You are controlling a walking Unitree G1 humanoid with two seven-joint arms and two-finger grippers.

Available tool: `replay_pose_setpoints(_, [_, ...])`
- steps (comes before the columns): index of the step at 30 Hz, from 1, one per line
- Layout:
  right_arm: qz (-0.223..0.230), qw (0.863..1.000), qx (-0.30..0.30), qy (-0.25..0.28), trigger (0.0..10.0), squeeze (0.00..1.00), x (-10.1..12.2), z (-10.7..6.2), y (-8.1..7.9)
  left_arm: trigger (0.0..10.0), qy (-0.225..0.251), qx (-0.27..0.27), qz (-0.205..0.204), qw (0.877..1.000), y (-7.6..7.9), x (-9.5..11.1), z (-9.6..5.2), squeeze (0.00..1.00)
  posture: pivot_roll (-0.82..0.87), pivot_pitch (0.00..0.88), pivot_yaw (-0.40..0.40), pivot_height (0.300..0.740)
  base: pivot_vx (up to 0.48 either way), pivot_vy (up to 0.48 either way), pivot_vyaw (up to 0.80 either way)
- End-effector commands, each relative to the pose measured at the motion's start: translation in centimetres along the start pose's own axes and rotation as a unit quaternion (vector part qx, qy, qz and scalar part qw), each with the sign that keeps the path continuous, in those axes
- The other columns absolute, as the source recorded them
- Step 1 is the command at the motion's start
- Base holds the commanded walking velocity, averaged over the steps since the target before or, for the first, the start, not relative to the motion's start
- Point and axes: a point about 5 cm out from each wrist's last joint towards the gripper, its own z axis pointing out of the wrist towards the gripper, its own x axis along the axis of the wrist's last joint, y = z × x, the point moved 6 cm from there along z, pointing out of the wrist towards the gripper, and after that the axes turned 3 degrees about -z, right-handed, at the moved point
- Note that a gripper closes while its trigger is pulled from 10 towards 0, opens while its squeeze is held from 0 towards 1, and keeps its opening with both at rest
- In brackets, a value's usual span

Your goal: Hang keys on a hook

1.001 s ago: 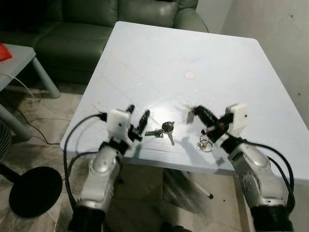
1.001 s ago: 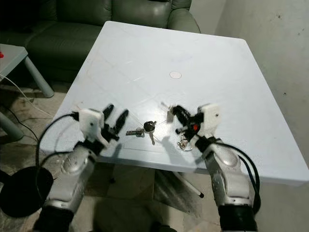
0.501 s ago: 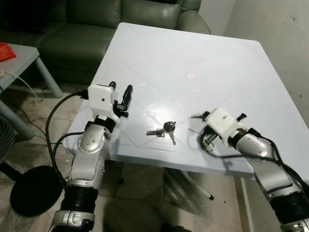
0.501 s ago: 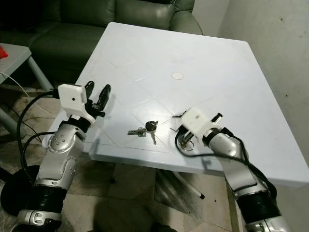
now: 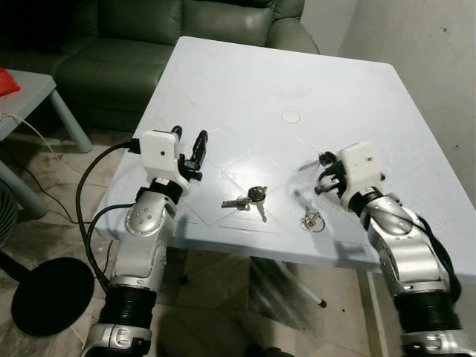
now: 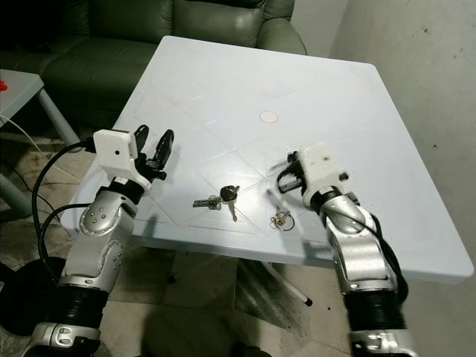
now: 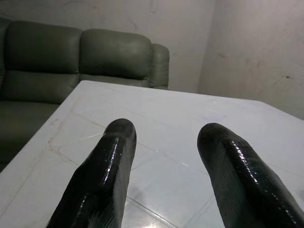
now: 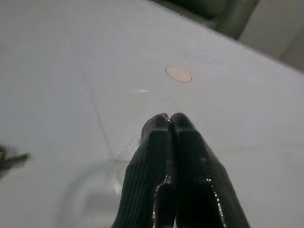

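While both arms reach over the near edge of the white table, the keys lie on it between them, touching neither gripper. A small key ring lies just right of the keys, near the right arm. The left gripper is raised above the table's left edge, its fingers spread apart with nothing between them. The right gripper hangs past the ring, fingers pressed together, empty. Farther on sits a small round disc; beyond the table stands a green sofa.
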Motion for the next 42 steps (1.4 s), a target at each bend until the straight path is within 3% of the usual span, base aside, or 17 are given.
replay_pose_setpoints(1, [0.055, 0.998, 0.002, 0.024, 10.0, 0.0, 1.2, -0.1, 0.2, 10.0, -0.004, 0.002, -0.006, 1.0, -0.1, 0.0, 0.1, 0.0, -0.03, 0.11, -0.073, 0.74, 0.0, 0.0, 0.0])
replay_pose_setpoints(3, [0.112, 0.993, 0.004, 0.039, 10.0, 0.0, 1.8, -0.1, 0.4, 10.0, -0.004, 0.002, -0.005, 1.0, -0.1, 0.0, 0.2, 0.0, -0.03, 0.107, -0.072, 0.74, 0.0, 0.0, 0.0])
replay_pose_setpoints(6, [0.144, 0.985, -0.003, 0.093, 10.0, 0.0, 3.8, -0.4, 1.0, 10.0, 0.002, 0.004, -0.017, 1.0, -0.2, 0.4, 0.3, 0.0, -0.03, 0.102, -0.07, 0.74, 0.0, 0.0, 0.0])
replay_pose_setpoints(12, [0.153, 0.972, -0.049, 0.172, 10.0, 0.0, 6.1, -1.6, 1.8, 10.0, 0.009, 0.009, -0.013, 1.0, -1.0, 1.5, 0.3, 0.0, -0.03, 0.091, -0.062, 0.74, 0.0, 0.0, 0.0])
replay_pose_setpoints(17, [0.186, 0.961, -0.08, 0.187, 10.0, 0.0, 5.8, -3.0, 2.1, 10.0, -0.004, 0.017, -0.033, 0.999, -2.2, 1.4, -0.6, 0.0, -0.03, 0.075, -0.057, 0.74, 0.0, 0.0, 0.0])
replay_pose_setpoints(19, [0.197, 0.959, -0.085, 0.184, 10.0, 0.0, 5.0, -3.8, 1.9, 10.0, -0.026, 0.033, -0.011, 0.999, -3.5, 0.5, -1.6, 0.0, -0.03, 0.07, -0.052, 0.74, 0.0, 0.0, 0.0])
replay_pose_setpoints(22, [0.183, 0.964, -0.092, 0.167, 10.0, 0.0, 4.0, -4.0, 1.7, 10.0, -0.03, 0.038, -0.019, 0.999, -4.0, 0.2, -2.1, 0.0, -0.03, 0.068, -0.051, 0.74, 0.0, 0.0, 0.0])
replay_pose_setpoints(24, [0.15, 0.974, -0.095, 0.143, 10.0, 0.0, 2.9, -3.7, 1.1, 10.0, -0.034, 0.045, -0.036, 0.998, -4.7, -0.1, -2.6, 0.0, -0.03, 0.066, -0.046, 0.74, 0.0, 0.0, 0.0])
replay_pose_setpoints(27, [0.151, 0.974, -0.103, 0.131, 10.0, 0.0, 2.5, -3.3, 1.2, 10.0, -0.048, 0.054, -0.026, 0.997, -5.1, -0.7, -2.6, 0.0, -0.03, 0.072, -0.04, 0.74, 0.0, 0.0, 0.0])
replay_pose_setpoints(32, [0.126, 0.978, -0.105, 0.126, 10.0, 0.0, 2.4, -3.2, 1.2, 10.0, -0.042, 0.055, -0.054, 0.996, -5.1, -0.2, -2.2, 0.0, -0.03, 0.077, -0.038, 0.74, 0.0, 0.0, 0.0])
replay_pose_setpoints(42, [0.107, 0.982, -0.106, 0.111, 10.0, 0.0, 1.8, -2.9, 0.8, 10.0, -0.035, 0.065, -0.058, 0.996, -5.4, 0.2, -1.7, 0.0, -0.03, 0.082, -0.037, 0.74, 0.0, 0.0, -0.08])
